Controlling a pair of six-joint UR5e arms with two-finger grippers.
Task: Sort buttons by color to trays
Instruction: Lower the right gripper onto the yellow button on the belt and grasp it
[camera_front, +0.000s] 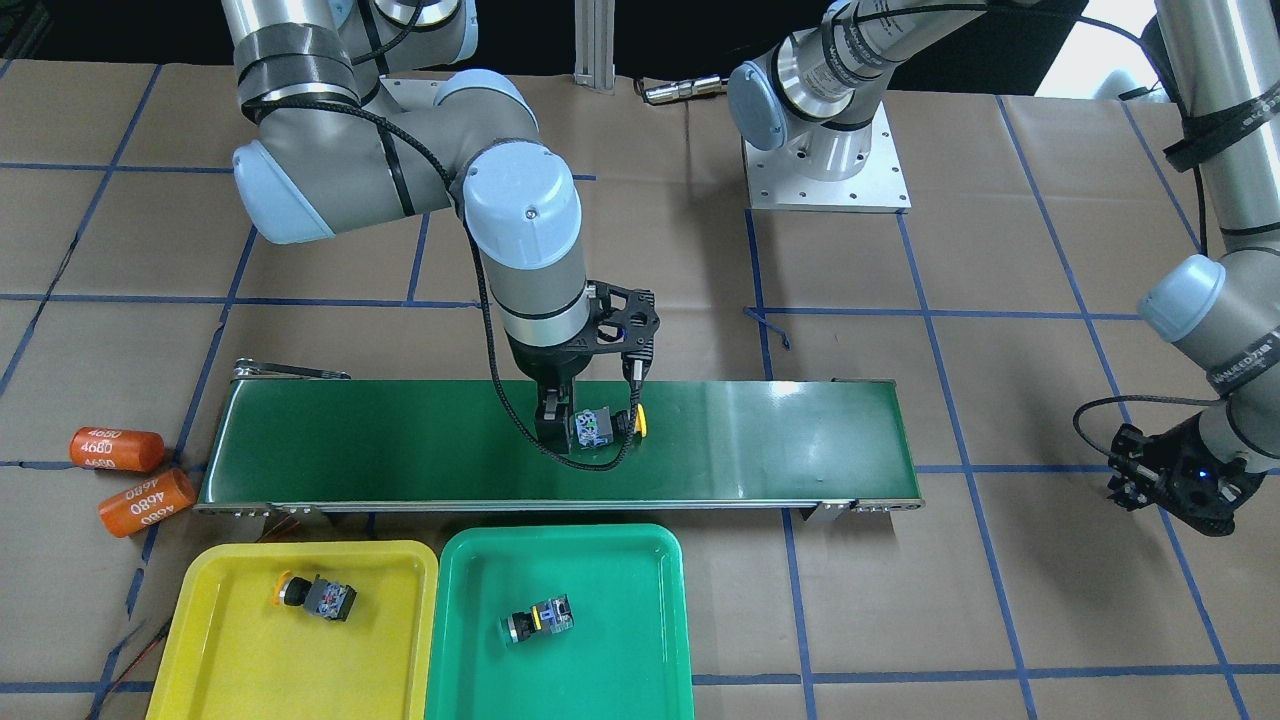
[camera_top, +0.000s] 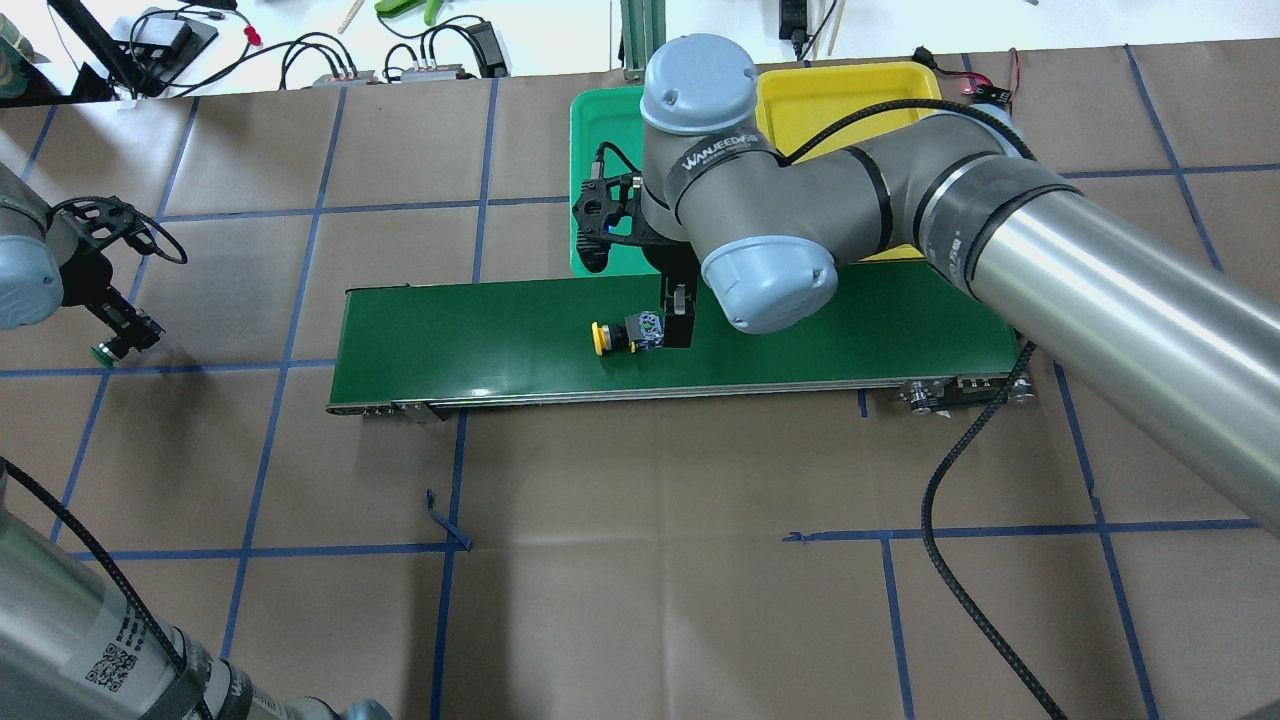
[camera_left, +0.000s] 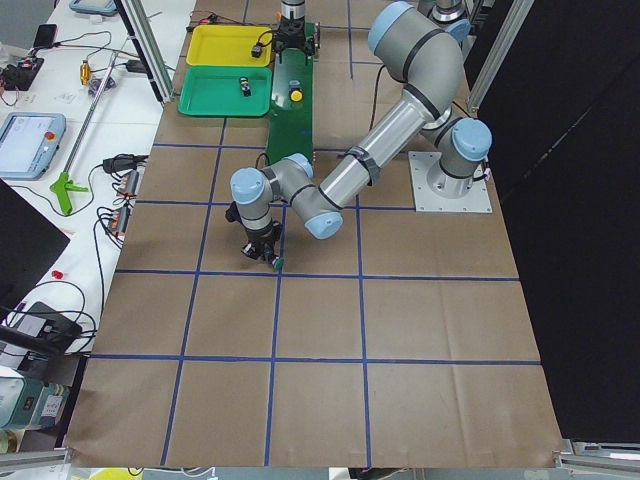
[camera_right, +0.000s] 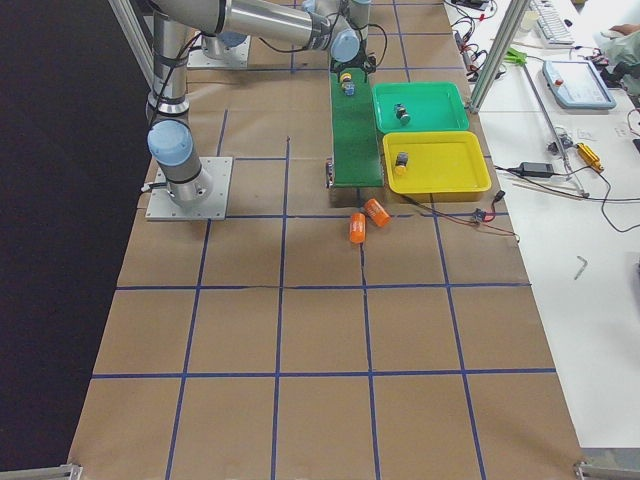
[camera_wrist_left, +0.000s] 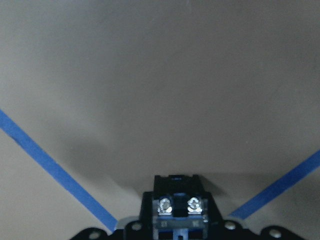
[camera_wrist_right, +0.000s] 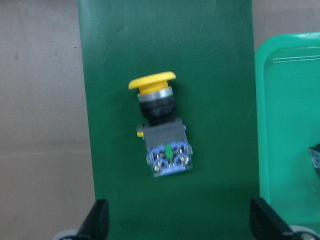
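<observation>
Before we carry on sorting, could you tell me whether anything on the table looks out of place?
Two orange cylinders marked 4680 lie loose on the paper off the end of the conveyor belt, near the yellow tray; they are not buttons and belong to neither tray. Nothing looks spilled or damaged.

You have four black-grey mushroom-capped push-button switches (camera_front: 603, 426) (camera_front: 318, 596) (camera_front: 540, 620) (camera_top: 103, 351), two shallow rimmed plastic trays, one yellow (camera_front: 220, 650) and one green (camera_front: 620, 660), two orange cylinders (camera_front: 117, 449) (camera_front: 147, 503) at left, and one long dark-green conveyor belt (camera_front: 400, 440).
</observation>
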